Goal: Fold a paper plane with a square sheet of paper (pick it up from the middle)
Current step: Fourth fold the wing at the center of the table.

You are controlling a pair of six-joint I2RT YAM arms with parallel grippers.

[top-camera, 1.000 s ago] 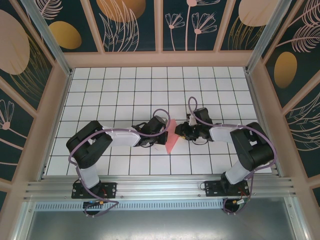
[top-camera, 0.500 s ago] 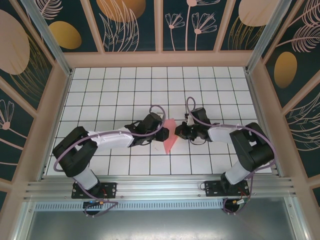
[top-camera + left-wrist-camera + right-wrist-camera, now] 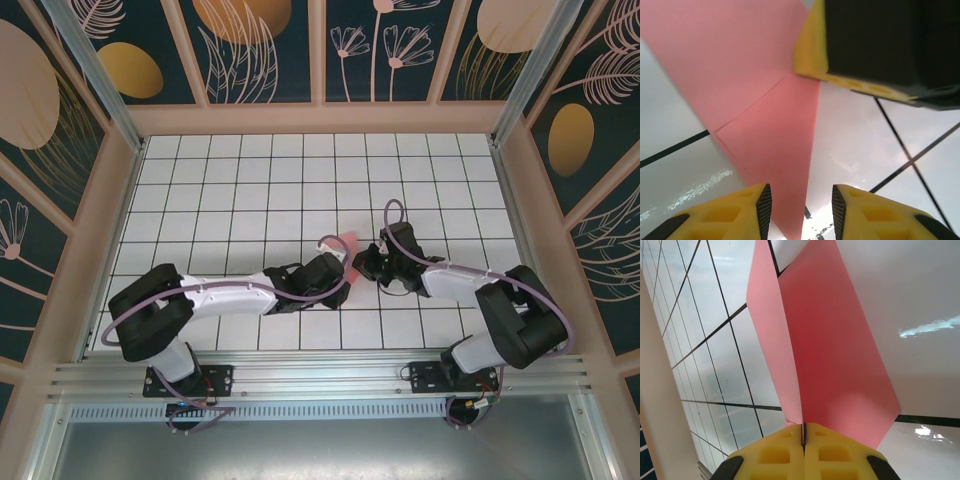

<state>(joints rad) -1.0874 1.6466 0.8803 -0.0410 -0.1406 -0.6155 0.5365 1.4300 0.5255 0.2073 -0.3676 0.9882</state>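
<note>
The square sheet of paper (image 3: 835, 340) is salmon-pink, folded and creased, and stands on edge with two flaps spreading away from my right gripper (image 3: 803, 432), which is shut on its fold. From above, only a small pink patch of the paper (image 3: 351, 243) shows between the two wrists. My left gripper (image 3: 801, 210) is open, and the narrow end of the paper (image 3: 755, 75) hangs between its fingers, nearer the left one. The right gripper's yellow finger (image 3: 810, 50) is at the upper right of the left wrist view. In the top view the left gripper (image 3: 342, 283) and right gripper (image 3: 364, 266) almost meet.
The table (image 3: 240, 190) is white with a black grid. Wooden frame walls (image 3: 515, 200) close it in on three sides, and an aluminium rail (image 3: 320, 378) runs along the near edge. The left arm (image 3: 230, 292) lies stretched low across the front row of tiles.
The left gripper has opened and let go of the paper, and its arm has stretched to the right and nearer. The right gripper has shut on the paper's fold.
</note>
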